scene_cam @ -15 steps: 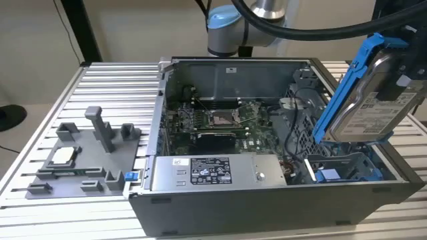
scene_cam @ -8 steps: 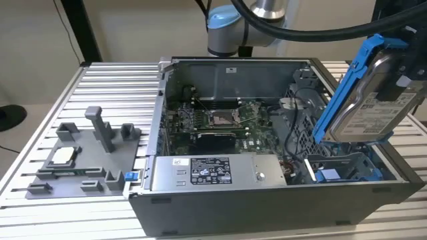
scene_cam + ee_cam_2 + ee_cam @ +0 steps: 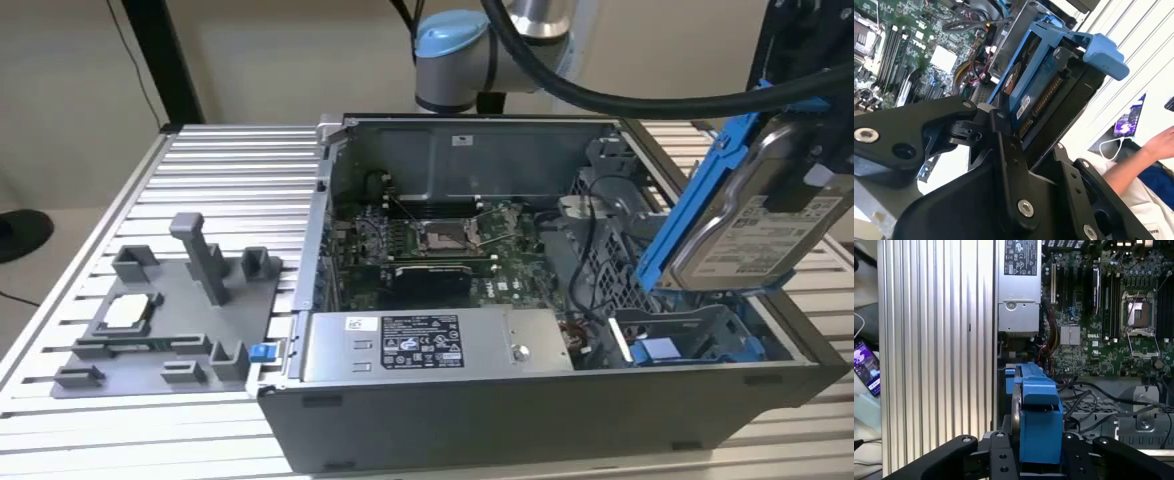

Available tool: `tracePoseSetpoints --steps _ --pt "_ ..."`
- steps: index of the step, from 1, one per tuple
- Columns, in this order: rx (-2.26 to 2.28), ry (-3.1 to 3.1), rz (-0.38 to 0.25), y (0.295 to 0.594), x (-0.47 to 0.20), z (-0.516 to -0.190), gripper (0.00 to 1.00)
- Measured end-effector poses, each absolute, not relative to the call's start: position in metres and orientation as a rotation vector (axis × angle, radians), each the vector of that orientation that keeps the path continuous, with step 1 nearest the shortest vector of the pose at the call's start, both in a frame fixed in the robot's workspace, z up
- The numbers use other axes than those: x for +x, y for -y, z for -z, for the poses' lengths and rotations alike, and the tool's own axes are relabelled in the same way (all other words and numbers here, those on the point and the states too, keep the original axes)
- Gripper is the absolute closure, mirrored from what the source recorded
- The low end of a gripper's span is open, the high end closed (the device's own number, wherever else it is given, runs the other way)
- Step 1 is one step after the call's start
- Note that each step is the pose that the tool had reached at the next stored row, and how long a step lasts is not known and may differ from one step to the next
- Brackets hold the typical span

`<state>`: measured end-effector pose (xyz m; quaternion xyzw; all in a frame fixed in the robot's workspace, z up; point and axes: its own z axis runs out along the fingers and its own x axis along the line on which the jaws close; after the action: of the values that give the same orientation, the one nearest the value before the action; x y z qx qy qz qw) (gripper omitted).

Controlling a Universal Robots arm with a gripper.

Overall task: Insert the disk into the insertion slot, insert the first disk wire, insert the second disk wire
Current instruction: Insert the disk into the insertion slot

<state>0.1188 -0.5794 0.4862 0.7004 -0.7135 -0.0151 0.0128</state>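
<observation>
My gripper (image 3: 809, 165) is shut on the disk (image 3: 750, 232), a silver drive with a white label in a blue carrier frame. It holds the disk on edge and tilted, above the near corner of the open computer case on the exterior view's right. Just below the disk's lower end lies the insertion slot (image 3: 663, 349), a grey metal bay with blue rails. In both wrist views the black fingers (image 3: 999, 460) clamp the blue carrier (image 3: 1039, 412) (image 3: 1040, 82) from either side. Dark cables (image 3: 583, 255) lie loose beside the bay; I cannot tell which are the disk wires.
The case sits on a slatted aluminium table (image 3: 227, 190), with a motherboard (image 3: 427, 240) inside and a grey power-supply box (image 3: 424, 345) along its near side. A grey fixture tray (image 3: 167, 320) stands at the exterior view's left. A person's arm (image 3: 1146, 152) and a phone (image 3: 1127, 122) are beyond the table edge.
</observation>
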Motion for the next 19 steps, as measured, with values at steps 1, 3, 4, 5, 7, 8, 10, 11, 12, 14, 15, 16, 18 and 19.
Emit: tracePoseSetpoints --steps 1,3,4,5,7,8,10,11,12,14,15,16,18,19 --pt "2.183 2.224 0.048 0.5795 0.1196 -0.4847 1.0" --pt "2.182 2.225 0.048 0.5795 0.1207 -0.4819 1.0" --pt "2.182 2.225 0.049 0.5796 0.1212 -0.4806 1.0" --pt "2.182 2.226 0.049 0.5796 0.1214 -0.4799 1.0" --pt "2.182 2.226 0.049 0.5796 0.1215 -0.4797 1.0" --pt "2.182 2.226 0.049 0.5796 0.1215 -0.4797 1.0" --pt "2.182 2.226 0.049 0.5796 0.1216 -0.4791 1.0" --pt "2.182 2.226 0.049 0.5796 0.1216 -0.479 1.0" --pt "2.182 2.226 0.049 0.5796 0.1216 -0.4788 1.0" --pt "2.182 2.226 0.049 0.5796 0.1216 -0.4784 1.0" --pt "2.182 2.226 0.049 0.5796 0.1216 -0.4782 1.0" --pt "2.182 2.226 0.049 0.5796 0.1216 -0.4779 1.0" --pt "2.182 2.226 0.049 0.5796 0.1216 -0.4773 1.0" --pt "2.182 2.226 0.049 0.5796 0.1216 -0.4767 1.0"
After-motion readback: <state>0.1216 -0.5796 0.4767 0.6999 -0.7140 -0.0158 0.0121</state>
